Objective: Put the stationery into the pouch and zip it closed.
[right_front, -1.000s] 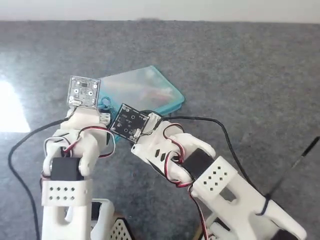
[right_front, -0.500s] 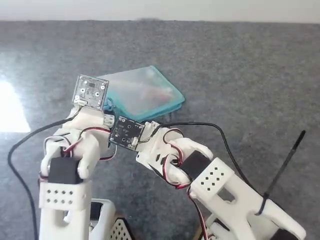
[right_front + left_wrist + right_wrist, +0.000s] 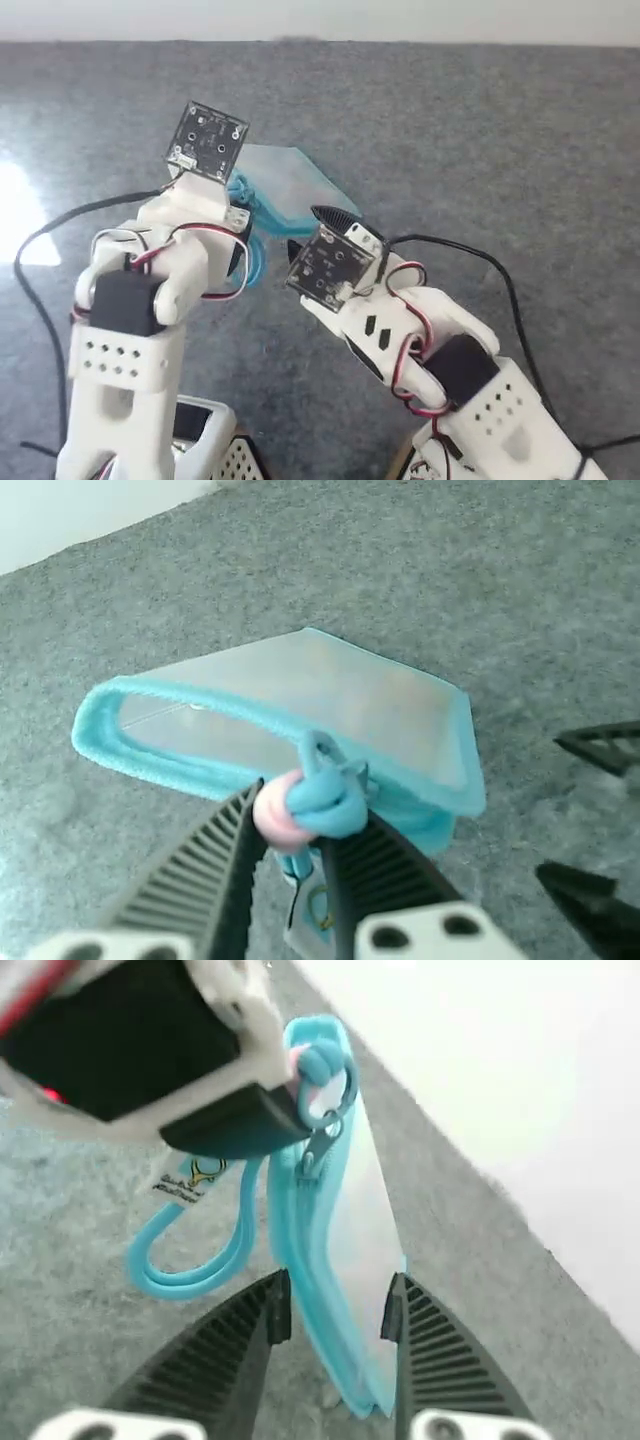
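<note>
In the left wrist view, the left gripper [image 3: 300,815] was clamped on the zip pull [image 3: 322,802], a knotted blue cord with a pink bead [image 3: 272,815] beside it. From that knot a blue wrist loop [image 3: 190,1260] with a small tag [image 3: 190,1175] hung down toward the grey table [image 3: 480,130].

Just beyond the pull, the slider [image 3: 315,1150] sat partway along the zip edge of the teal pouch [image 3: 330,695]. The zip line to the left of the slider gaped open. The right gripper [image 3: 335,1298] was spread open and held nothing, its jaws standing either side of that zip edge without touching it.

Farther out, the pouch was tipped toward the arms, its frosted side facing up. Only faint tints showed through that side, so the stationery itself could not be made out.

Judged from this, the loading was probably finished and the zip was only partway along its run. What remained was a good part of the zip. The rest of the zip would need drawing home while the open gripper steadied the pouch. After that the pull could be let go and the pouch allowed to settle.
</note>
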Controlling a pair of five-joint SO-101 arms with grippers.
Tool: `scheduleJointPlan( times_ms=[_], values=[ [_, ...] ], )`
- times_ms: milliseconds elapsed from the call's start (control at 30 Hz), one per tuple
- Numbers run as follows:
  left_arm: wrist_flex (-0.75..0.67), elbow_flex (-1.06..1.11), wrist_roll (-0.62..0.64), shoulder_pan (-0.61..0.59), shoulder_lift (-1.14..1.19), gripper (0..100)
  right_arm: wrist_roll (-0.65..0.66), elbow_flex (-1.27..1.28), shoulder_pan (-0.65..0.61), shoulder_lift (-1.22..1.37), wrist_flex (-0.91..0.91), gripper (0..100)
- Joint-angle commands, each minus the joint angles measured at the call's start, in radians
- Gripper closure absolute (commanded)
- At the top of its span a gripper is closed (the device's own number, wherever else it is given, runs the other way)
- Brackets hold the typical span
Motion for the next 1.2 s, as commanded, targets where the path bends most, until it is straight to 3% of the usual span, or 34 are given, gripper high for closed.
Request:
scheduleJointPlan(
  times_ms=[0, 233, 567, 733, 1167],
  values=[
    [0.005, -0.039, -0.014, 0.012, 0.012, 99, -0.008, -0.011, -0.019, -0.031, 0.004, 83.7],
    [0.008, -0.039, -0.028, 0.011, 0.012, 99, 0.015, -0.008, -0.084, 0.061, -0.005, 83.7],
    [0.006, -0.036, -0.038, -0.014, 0.015, 99, 0.017, -0.034, -0.071, 0.196, -0.09, 83.5],
    [0.008, -0.039, -0.04, -0.017, 0.017, 99, 0.018, -0.034, -0.048, 0.2, -0.094, 78.5],
    [0.012, -0.035, -0.04, -0.017, 0.014, 99, 0.023, -0.034, -0.044, 0.208, -0.166, 81.3]
  ],
)
